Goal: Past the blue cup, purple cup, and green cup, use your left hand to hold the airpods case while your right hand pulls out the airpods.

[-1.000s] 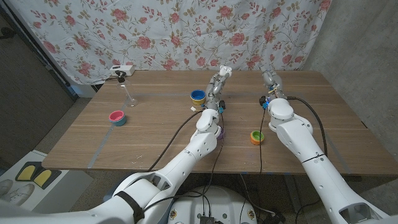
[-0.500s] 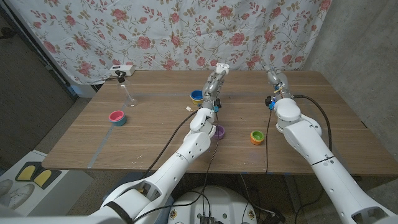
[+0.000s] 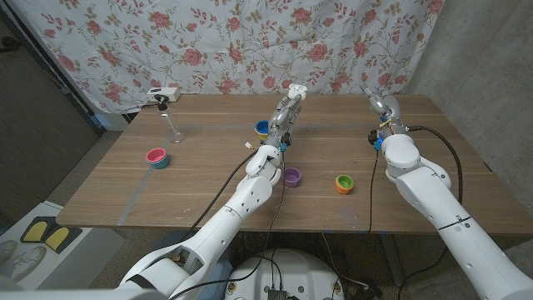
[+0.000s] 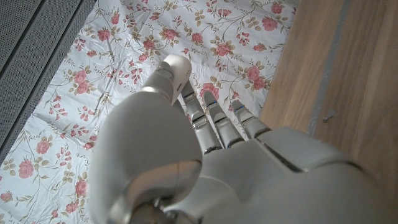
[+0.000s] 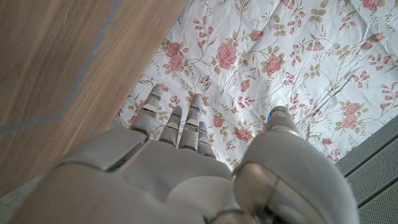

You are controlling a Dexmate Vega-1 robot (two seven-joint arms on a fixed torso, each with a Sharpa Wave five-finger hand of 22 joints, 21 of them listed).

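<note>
I see the blue cup, purple cup and green cup on the table; their insides are too small to read. My left hand holds the white case up near the far edge. My right hand hovers well apart, fingers straight and apart, holding nothing.

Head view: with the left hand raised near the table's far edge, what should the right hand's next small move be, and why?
Probably move the right hand a little further right, away from the left hand, which appears to hold the white airpods case up past the blue cup. The right hand is empty, fingers apart, and well clear of the case.
</note>
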